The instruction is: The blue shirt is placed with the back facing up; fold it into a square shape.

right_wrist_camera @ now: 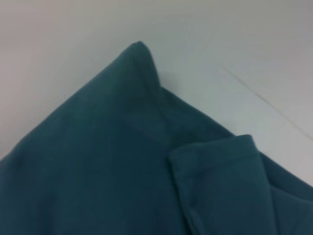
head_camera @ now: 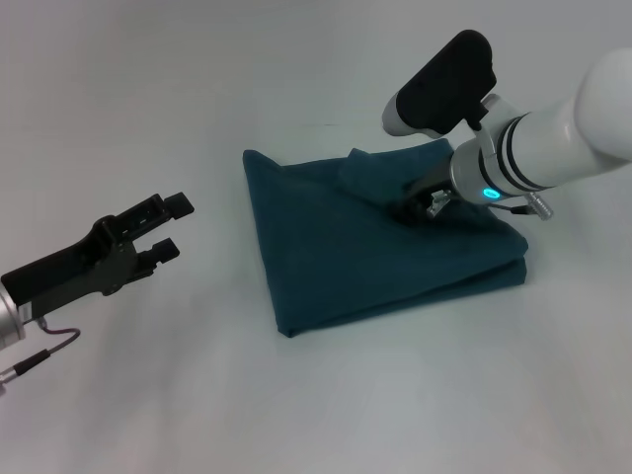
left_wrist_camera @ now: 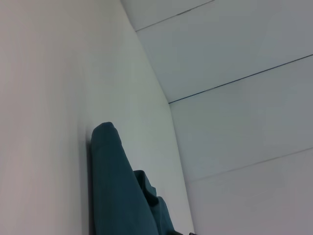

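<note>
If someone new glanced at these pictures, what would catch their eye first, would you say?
The blue shirt, folded into a rough square on the white table. The right gripper is down on its far part beside a raised flap, while the left gripper hangs open, apart from the shirt's left edge.

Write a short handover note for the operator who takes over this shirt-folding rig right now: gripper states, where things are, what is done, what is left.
Left gripper: open, holding nothing, hovering over the white table to the left of the shirt.
Right gripper: down on the blue shirt near its far right part, beside a raised fold.
Done: shirt folded into a compact, roughly square bundle.
Left: flatten that raised flap, square the edges, withdraw the right arm.
</note>
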`<control>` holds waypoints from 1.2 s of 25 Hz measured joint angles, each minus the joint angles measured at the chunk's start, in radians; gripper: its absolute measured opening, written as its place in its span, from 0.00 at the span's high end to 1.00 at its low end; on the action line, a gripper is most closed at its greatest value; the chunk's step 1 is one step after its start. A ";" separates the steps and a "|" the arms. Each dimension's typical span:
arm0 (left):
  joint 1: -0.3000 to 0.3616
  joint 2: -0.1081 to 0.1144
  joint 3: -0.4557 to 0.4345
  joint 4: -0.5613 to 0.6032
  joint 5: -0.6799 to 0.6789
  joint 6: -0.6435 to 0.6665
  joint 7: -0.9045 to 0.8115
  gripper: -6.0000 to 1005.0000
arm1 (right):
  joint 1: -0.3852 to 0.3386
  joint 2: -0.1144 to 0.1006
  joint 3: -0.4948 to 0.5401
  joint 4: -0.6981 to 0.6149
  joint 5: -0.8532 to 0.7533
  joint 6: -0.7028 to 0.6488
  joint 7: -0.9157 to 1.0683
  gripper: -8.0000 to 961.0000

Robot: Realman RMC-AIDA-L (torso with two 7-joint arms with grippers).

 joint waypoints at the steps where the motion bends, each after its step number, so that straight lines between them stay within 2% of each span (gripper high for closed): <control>1: 0.000 0.000 0.000 -0.008 0.000 0.000 0.002 0.06 | -0.001 0.000 0.000 0.000 -0.006 0.011 0.010 0.63; 8: 0.000 0.003 0.000 -0.018 0.000 0.000 0.003 0.06 | 0.000 0.000 0.000 0.001 -0.013 0.045 0.032 0.63; 21: -0.001 0.004 -0.012 -0.018 0.000 -0.013 0.005 0.05 | -0.004 0.001 0.000 0.000 -0.010 0.016 0.023 0.63; 30: -0.005 0.004 -0.012 -0.021 -0.001 -0.017 0.007 0.05 | -0.010 0.002 0.000 -0.023 -0.007 0.028 0.020 0.69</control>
